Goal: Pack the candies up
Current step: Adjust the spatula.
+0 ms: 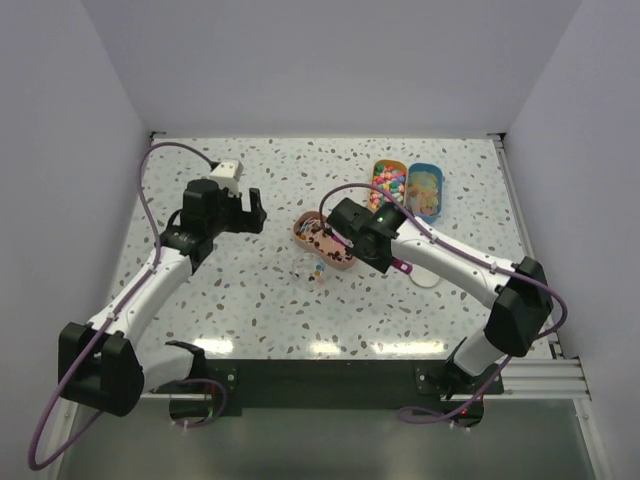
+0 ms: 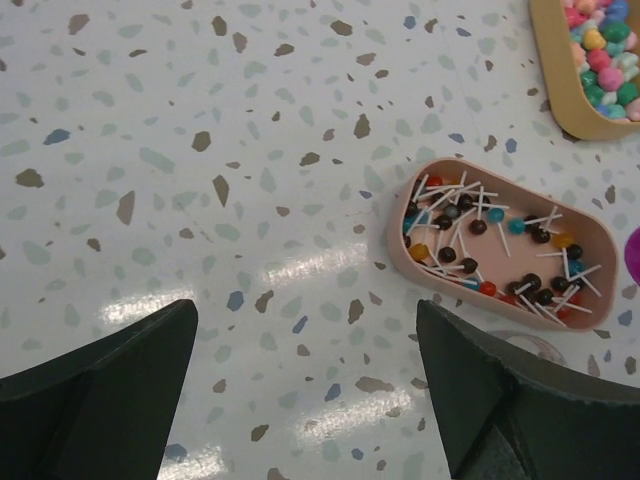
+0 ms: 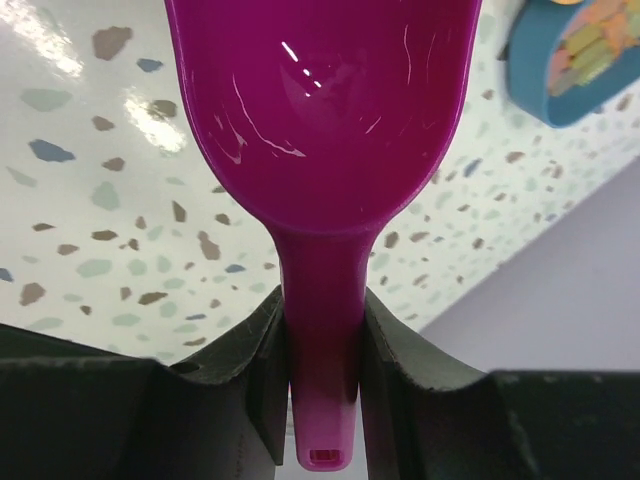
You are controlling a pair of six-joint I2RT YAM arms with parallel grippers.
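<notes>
The candies (image 2: 480, 240), a dark mix of black, brown, red and white bits on thin white sticks, lie in a pink tray (image 2: 596, 235) near the middle of the speckled table (image 1: 250, 290). In the top view, a few stray pieces (image 1: 318, 272) (too small to tell their kind) sit in a clear round container at 6 o'clock from that tray. A tan tray (image 1: 388, 168) of bright pastel sweets stands at 1 o'clock from it, with a blue tray (image 1: 426, 172) just beside at the tan tray's 3 o'clock. The left gripper (image 2: 305, 320) hovers above bare table at 9 o'clock from the pink tray, its jaws spread wide with nothing between them. The right gripper (image 3: 322, 330) is at the pink tray's 3 o'clock end, jaws clamped on the handle of a purple scoop (image 3: 320, 120).
</notes>
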